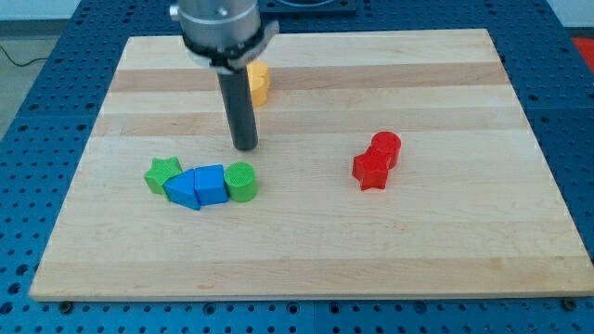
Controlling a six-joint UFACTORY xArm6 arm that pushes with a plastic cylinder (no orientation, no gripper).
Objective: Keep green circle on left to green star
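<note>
The green circle [242,182] sits at the right end of a row of touching blocks on the wooden board [306,232]. The green star [161,174] is at the row's left end. Between them lie a blue triangle-like block [183,189] and a blue cube-like block [210,184]. So the green circle is to the right of the green star. My tip [245,147] is just above the green circle in the view, a short gap away, not touching it.
A yellow block [257,82] sits near the view's top, partly hidden behind the rod. A red cylinder [386,148] and a red star [370,171] touch each other at the view's right.
</note>
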